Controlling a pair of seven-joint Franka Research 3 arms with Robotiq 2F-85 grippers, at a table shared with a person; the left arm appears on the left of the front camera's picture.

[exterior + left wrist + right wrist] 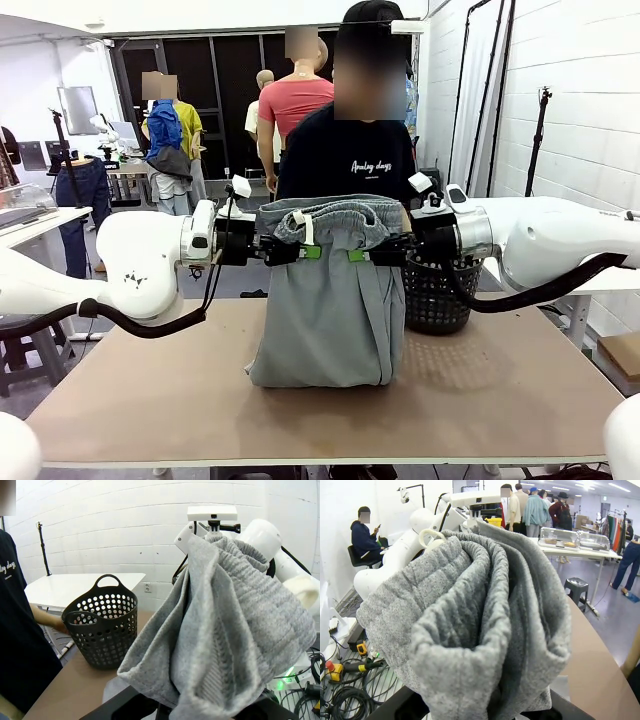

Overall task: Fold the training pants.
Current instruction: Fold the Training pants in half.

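1. From the front camera I see the training pants (pixel 325 300) hanging by their waistband between my two arms, above the middle of the counter (pixel 500 400), with the lower hem resting on it.
2. My left end effector (pixel 305 251) is clenched on the waistband just left of its middle; its green pads show against the grey cloth.
3. My right end effector (pixel 362 255) is clenched on the waistband just right of its middle, close beside the left one, so the waistband bunches between them.
4. A white drawstring (pixel 305 228) loops down over the front of the waistband.
5. The black basket (pixel 437 293) stands on the counter just right of the pants and behind them, under my right arm.
6. A person in a black shirt (pixel 345 160) stands at the far side, directly behind the pants.
7. The left wrist camera shows the gathered waistband (pixel 235 630) draped over my fingers, the basket (pixel 102 627) beyond the pants.
8. The right wrist camera gives the folds of the pants (pixel 480 630) end-on, hiding my fingers.
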